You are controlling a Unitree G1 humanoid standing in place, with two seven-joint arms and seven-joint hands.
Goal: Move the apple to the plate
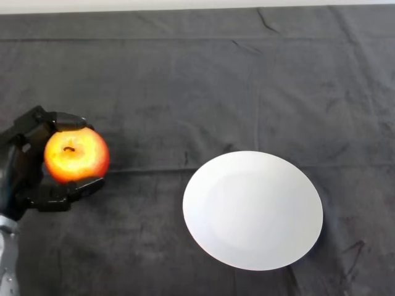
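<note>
- Robot hand (28, 166) clamped round apple (76, 155), stem up, well left of white plate (253, 209).
- Apple likely firm, smooth, roundish; side grip fits.

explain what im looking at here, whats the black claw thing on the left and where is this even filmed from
This is filmed from a camera on a humanoid robot's head, looking down at the table in front of it. The black claw is the robot hand of its left arm, which comes in from the lower left. Its thumb and fingers are curled round an apple, red and yellow, stem dimple facing up. The table is covered with a dark cloth. To the right of the apple lies a white plate with nothing on it. The apple is meant to go onto that plate; it is not there yet.
</note>
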